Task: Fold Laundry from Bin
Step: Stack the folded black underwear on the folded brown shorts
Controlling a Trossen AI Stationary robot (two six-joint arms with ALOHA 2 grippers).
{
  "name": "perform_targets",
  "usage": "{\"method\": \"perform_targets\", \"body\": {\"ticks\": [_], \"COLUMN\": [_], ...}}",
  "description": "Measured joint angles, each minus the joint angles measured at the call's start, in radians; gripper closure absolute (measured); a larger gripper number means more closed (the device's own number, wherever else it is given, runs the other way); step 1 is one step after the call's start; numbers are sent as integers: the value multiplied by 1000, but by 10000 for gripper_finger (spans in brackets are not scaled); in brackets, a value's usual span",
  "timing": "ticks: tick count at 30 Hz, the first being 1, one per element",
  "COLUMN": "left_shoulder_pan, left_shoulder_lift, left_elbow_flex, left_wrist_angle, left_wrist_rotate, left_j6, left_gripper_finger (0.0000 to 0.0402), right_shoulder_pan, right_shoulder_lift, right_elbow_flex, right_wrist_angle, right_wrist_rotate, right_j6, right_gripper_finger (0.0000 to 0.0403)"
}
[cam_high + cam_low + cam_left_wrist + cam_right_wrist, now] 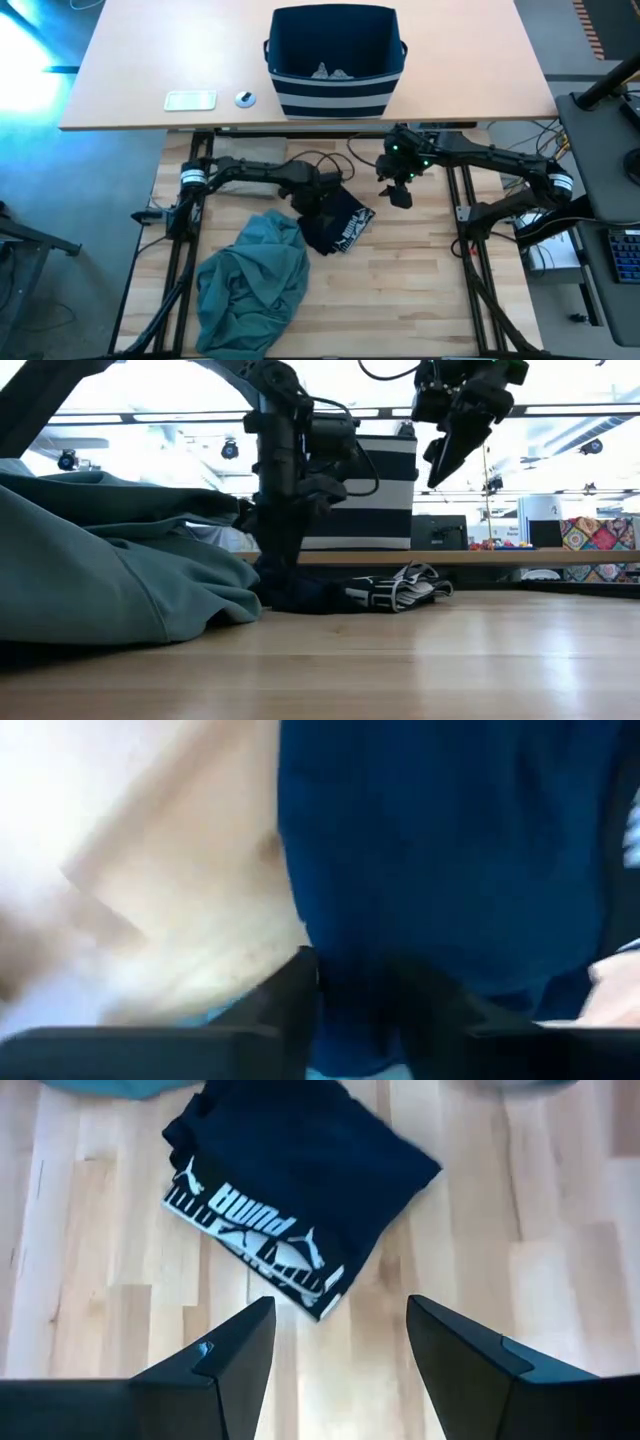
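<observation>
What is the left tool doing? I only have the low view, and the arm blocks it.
Observer: The left tool is down on the navy shirt, at the edge next to the teal garment.
Operator: And the right tool?
Observer: The right tool hangs open above the table, with nothing between its fingers.
Operator: Anything left in the bin?
Observer: Yes, small grey pieces lie at the bottom of the bin.
</observation>
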Motion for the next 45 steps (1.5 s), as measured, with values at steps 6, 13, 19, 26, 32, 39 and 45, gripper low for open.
{"method": "perform_targets", "body": {"ticks": [6, 13, 19, 26, 32, 39, 45], "left_shoulder_pan": [108, 165, 137, 98, 80, 74, 151], "left_shoulder_lift": [10, 100, 126, 122, 120, 87, 60], "left_elbow_flex": [0, 1, 2, -10, -43, -46, -42], "left_wrist_angle": [47, 156, 211, 298, 327, 308, 225], "left_wrist_rotate": [17, 132, 142, 128, 108, 1, -40], "left_j6": [62, 171, 179, 71, 28, 77, 99], "left_gripper_finger": [167, 109, 134, 189, 209, 313, 387], "right_shoulder_pan": [0, 0, 0, 0, 0, 0, 0], "right_shoulder_lift": [-15, -17, -17, -15, -15, -15, -10], "right_elbow_flex": [-73, -114, -114, -114, -114, -114, -114], "right_wrist_angle": [10, 74, 121, 135, 134, 134, 157], "right_wrist_rotate": [0, 0, 0, 1, 1, 1, 3], "right_j6": [68, 171, 212, 237, 250, 236, 198], "right_gripper_finger": [184, 184, 184, 184, 184, 184, 184]}}
